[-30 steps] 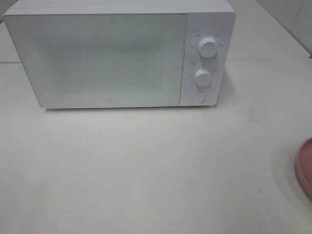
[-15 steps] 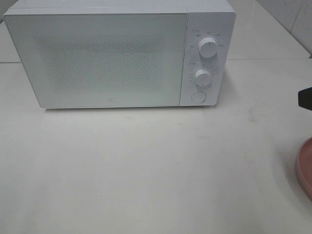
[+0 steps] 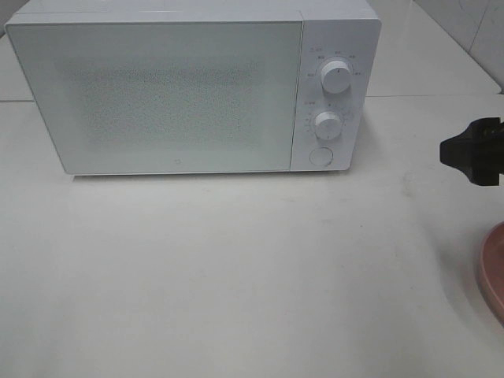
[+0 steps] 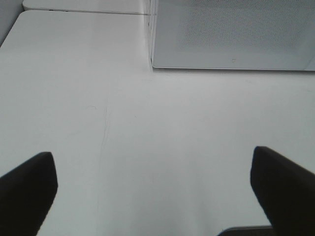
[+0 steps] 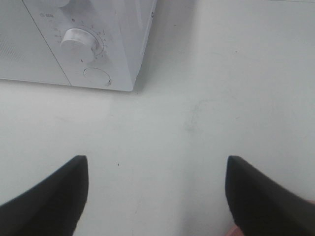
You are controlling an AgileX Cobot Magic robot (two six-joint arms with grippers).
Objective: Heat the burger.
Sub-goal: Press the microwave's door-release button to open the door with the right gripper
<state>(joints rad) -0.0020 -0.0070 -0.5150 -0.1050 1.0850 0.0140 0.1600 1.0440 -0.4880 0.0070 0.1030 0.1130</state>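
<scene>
In the high view, a white microwave [image 3: 173, 94] stands at the far left of the tabletop [image 3: 236, 276]. Its door is closed and the speckled window hides the inside. At the near right edge only the rim of a round pink plate [image 3: 494, 272] shows, its load cut off. The right end effector [image 3: 461, 151] hangs right of the microwave.

From the left wrist, the left end effector [image 4: 152, 196] is spread wide above the tabletop.

From the right wrist, the right end effector [image 5: 157, 196] is likewise spread wide, near the lower dial [image 5: 78, 42] and round button [image 5: 97, 75].

I cannot tell where the burger is.
</scene>
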